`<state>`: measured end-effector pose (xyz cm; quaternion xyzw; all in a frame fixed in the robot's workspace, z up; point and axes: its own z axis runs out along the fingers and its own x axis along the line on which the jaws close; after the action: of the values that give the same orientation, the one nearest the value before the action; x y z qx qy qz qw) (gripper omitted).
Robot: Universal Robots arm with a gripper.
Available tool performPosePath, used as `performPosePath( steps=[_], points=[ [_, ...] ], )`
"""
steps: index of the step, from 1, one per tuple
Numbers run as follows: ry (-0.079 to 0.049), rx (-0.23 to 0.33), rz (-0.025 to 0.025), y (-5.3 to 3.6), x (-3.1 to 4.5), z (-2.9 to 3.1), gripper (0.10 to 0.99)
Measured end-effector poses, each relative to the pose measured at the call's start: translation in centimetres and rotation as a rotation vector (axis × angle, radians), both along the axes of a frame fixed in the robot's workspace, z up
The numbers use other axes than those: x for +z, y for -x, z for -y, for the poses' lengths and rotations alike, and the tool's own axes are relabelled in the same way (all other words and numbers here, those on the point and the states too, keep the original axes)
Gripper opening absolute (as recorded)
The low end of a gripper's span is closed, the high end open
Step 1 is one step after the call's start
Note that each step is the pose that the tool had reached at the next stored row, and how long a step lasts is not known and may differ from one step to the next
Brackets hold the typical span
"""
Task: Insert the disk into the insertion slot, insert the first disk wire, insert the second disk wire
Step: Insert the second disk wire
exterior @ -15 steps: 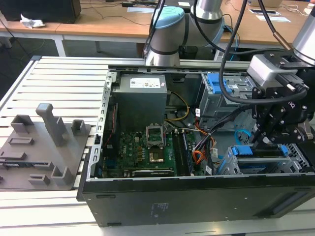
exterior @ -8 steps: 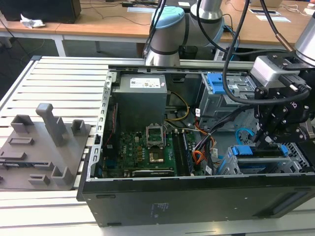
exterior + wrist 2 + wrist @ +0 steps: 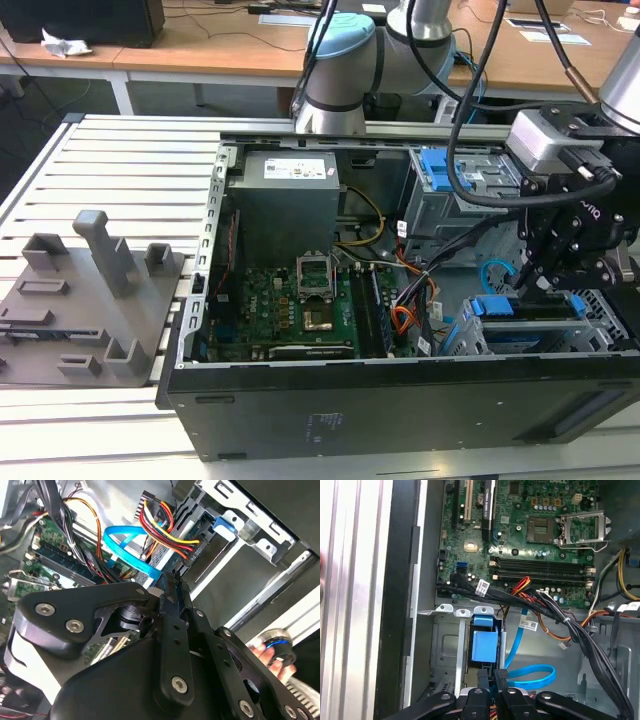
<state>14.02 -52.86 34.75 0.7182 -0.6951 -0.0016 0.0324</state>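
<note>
The gripper (image 3: pixel 492 677) hangs over the drive bay of the open computer case (image 3: pixel 400 400) with its fingers drawn close together, and whether they pinch a plug I cannot tell. The disk (image 3: pixel 525 308) in its blue carrier already sits in the insertion slot (image 3: pixel 470 335). The looped second disk wire (image 3: pixel 532 676) lies just beside the fingertips, so it risks being snagged or kinked, and a tilted plug could jam.

Silver arm (image 3: pixel 425 20) with pale-blue joint caps, black screw-studded tool (image 3: pixel 560 262), black cables
</note>
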Motion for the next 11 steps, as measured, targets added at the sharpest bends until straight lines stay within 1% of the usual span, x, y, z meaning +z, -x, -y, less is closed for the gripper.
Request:
performPosePath(
  steps=[2, 4, 7, 9, 11],
  points=[
    [0.0, -0.053, 0.0, 0.0, -0.03, 0.0, 0.165],
    [0.0, -0.079, 0.0, 0.0, -0.03, 0.0, 0.165],
    [0.0, -0.084, 0.0, -0.06, -0.04, -0.01, 0.165],
    [0.0, -0.084, -0.0005, -0.28, -0.12, -0.03, 0.165],
    [0.0, -0.084, -0.0008, -0.71, -0.32, -0.06, 0.165]
  ],
)
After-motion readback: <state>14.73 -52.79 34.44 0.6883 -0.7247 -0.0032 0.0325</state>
